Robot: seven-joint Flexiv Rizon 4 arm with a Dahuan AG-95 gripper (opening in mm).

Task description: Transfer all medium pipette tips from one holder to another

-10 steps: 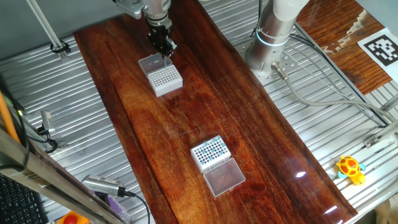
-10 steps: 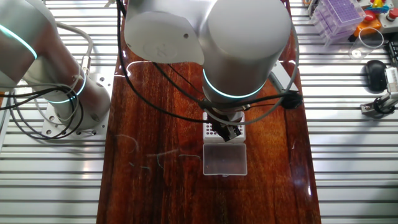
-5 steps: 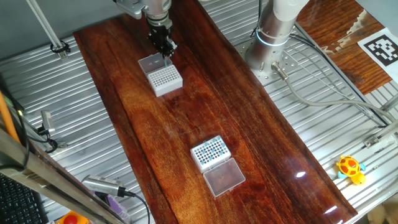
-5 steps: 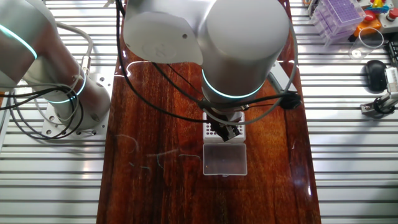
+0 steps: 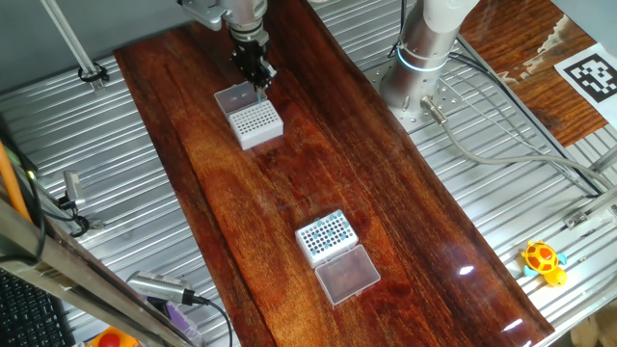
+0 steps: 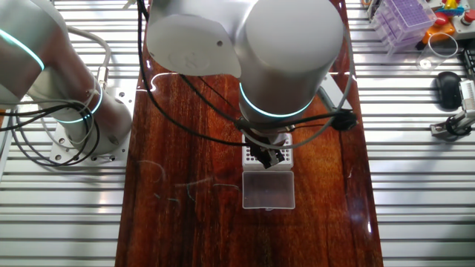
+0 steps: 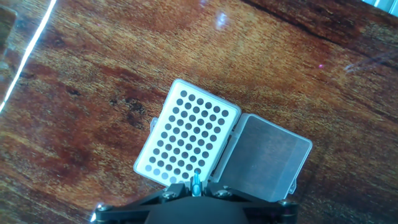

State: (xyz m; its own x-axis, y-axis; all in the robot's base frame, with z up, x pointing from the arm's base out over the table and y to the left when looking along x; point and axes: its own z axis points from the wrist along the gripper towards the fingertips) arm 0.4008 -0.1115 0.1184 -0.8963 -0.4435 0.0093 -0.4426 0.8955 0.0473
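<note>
a dark wooden bench (image 5: 318,173) ran between ribbed metal panels. two white pipette tip holders sat on it, well apart. the far holder (image 5: 256,120) had its clear lid (image 5: 232,97) folded open flat beside it. most holes seen in this holder looked dark and vacant, but the row nearest the tool looked paler and blue-grey, as if filled. the tool (image 5: 260,79) hung just above the far holder, at the edge next to the lid hinge. in the hand view, one teal-blue medium pipette tip (image 7: 196,183) was pinched between the tool's narrowly closed fingers, pointing down just over the holder's (image 7: 188,137) near row of holes. whether the tip touched the holder could not be told. in the other fixed view, the arm's large grey body hid most of this holder, leaving the tool (image 6: 269,157) and the lid (image 6: 268,190) visible below it. the near holder (image 5: 325,235) sat farther along the bench from the far holder and carried the remaining medium pipette tips (image 5: 328,231), seen as small blue dots. its own clear lid (image 5: 347,274) lay open beside it.
</note>
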